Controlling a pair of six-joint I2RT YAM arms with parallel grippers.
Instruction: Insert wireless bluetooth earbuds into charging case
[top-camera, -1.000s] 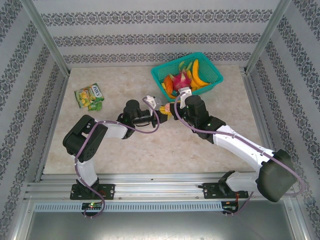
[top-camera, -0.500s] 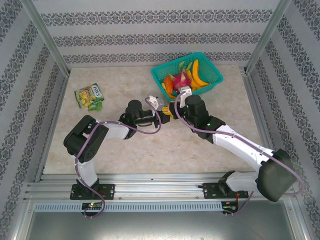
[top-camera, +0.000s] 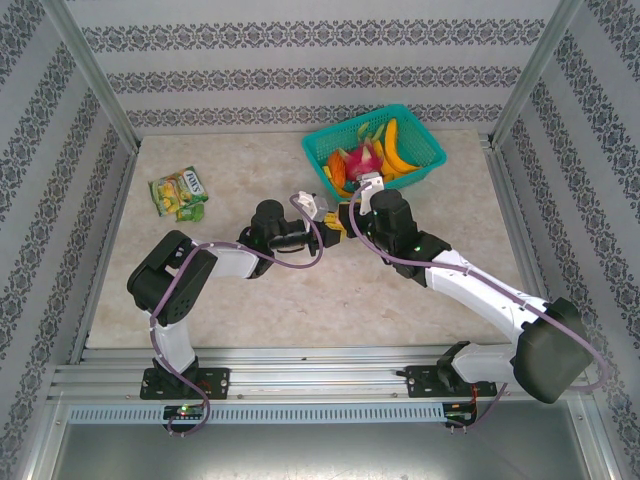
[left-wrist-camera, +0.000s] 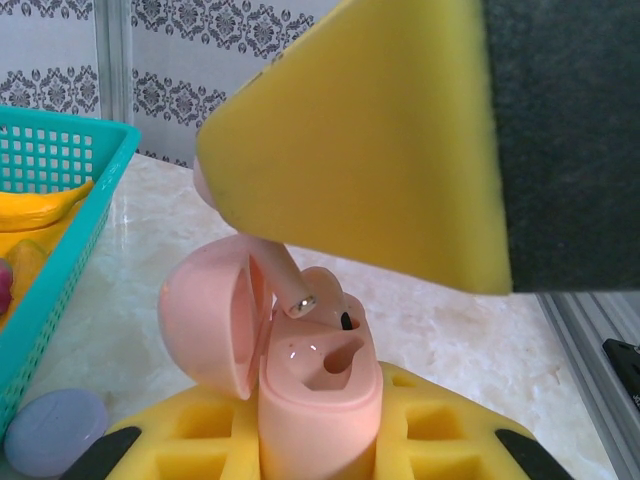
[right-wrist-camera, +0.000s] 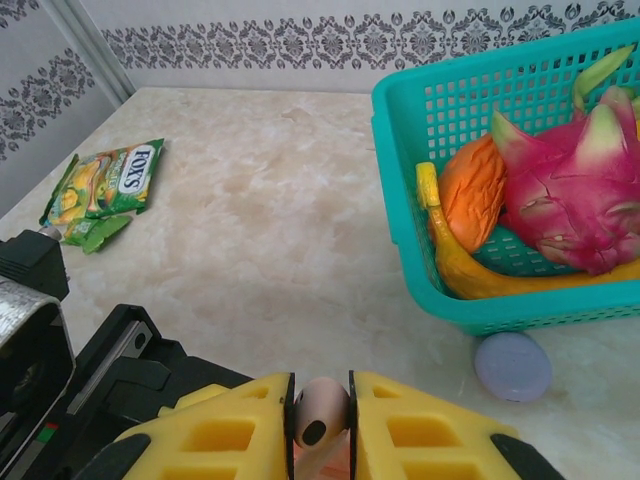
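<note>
Pink earbud (left-wrist-camera: 283, 272) pinched by right end effector (right-wrist-camera: 321, 395) over case (left-wrist-camera: 320, 395).

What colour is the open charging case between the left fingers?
The charging case is pale pink, clearest in the left wrist view.

We see a pale pink earbud (right-wrist-camera: 322, 410) with a dark spot and a silver tip, and a salmon-pink case (left-wrist-camera: 320, 390). The pads (right-wrist-camera: 420, 430) of the right gripper (right-wrist-camera: 322, 425) and of the left gripper (left-wrist-camera: 320, 445) are bright yellow with a grid of square pockets. The far basket (right-wrist-camera: 400, 210) is teal mesh, holding a magenta, green-tipped dragon fruit (right-wrist-camera: 570, 205), a yellow banana (right-wrist-camera: 470, 268) and an orange fruit (right-wrist-camera: 470, 188). Beside its near wall a round case (right-wrist-camera: 512, 365) is lilac. The packet (top-camera: 178, 192) at far left is green and yellow. The table (top-camera: 330, 300) is cream marble; the walls (top-camera: 300, 60) are white with grey damask bands.
</note>
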